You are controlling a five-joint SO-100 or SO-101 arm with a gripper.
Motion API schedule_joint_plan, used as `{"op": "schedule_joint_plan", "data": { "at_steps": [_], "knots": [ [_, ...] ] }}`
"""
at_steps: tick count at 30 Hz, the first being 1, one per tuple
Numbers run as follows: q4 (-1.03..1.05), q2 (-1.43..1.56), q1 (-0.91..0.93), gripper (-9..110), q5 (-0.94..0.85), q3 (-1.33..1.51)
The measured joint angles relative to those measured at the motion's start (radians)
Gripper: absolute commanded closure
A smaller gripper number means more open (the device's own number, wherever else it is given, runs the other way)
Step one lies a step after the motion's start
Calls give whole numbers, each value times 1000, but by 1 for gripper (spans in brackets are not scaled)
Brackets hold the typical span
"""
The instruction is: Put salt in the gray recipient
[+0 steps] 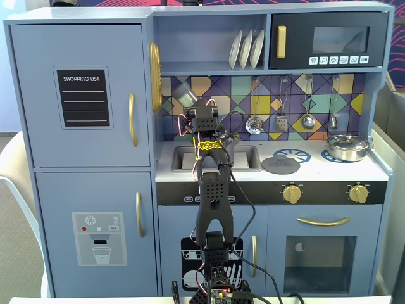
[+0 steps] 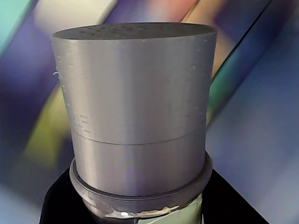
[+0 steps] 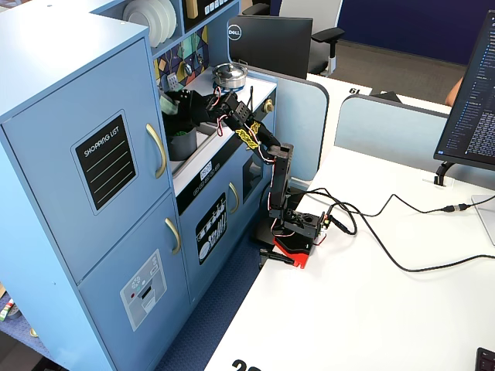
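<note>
The salt fills the wrist view: a gray cylinder with a darker perforated top and a strip of pale green label at its lower end. My gripper is shut on it, with a black jaw on each side of its base. In a fixed view the gripper holds the salt tilted, high in front of the colourful backsplash above the sink. From the side, the gripper hangs above the gray recipient, a dark pot standing in the sink. The arm hides the pot in the front view.
A flat gray lid lies on the counter right of the sink. A shiny steel pan sits on the right burner. Utensils hang on the backsplash. The shelf with plates is above the gripper. A gold handle is to its left.
</note>
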Motion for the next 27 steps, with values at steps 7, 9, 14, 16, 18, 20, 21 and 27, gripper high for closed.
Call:
{"op": "schedule_joint_plan", "data": {
  "at_steps": [7, 9, 14, 16, 18, 20, 21, 27],
  "knots": [
    [-166, 0, -6, 101, -51, 49],
    [-256, -6, -11, 101, -74, 35],
    [-121, -66, -11, 101, -64, -61],
    [-21, -66, 2, 101, -51, -58],
    [9, -66, 18, 101, -46, -26],
    [-23, -66, 20, 101, -48, 6],
    [-54, -66, 20, 101, -52, 12],
    [-311, -66, 2, 101, -140, 11]
  ]
}}
